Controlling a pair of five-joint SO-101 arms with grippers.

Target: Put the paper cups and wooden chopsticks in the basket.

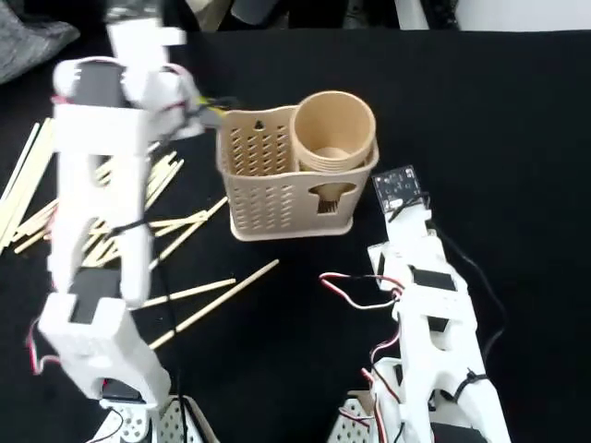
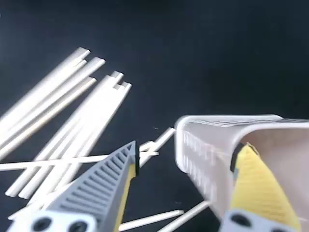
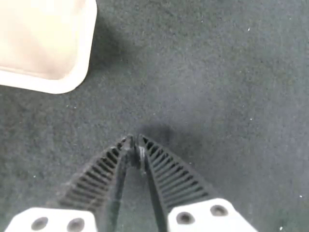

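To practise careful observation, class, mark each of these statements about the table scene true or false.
1. The paper cups stand stacked in the basket. True.
2. All the chopsticks are inside the basket. False: they lie scattered on the black cloth beside it.
3. The right tool is shut and holds nothing. True.
4. The left tool is shut on a chopstick. False: it is open and empty, at the basket's rim.

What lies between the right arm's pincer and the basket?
Nothing but bare black cloth lies between the right pincer and the basket. The right wrist view shows this stretch.
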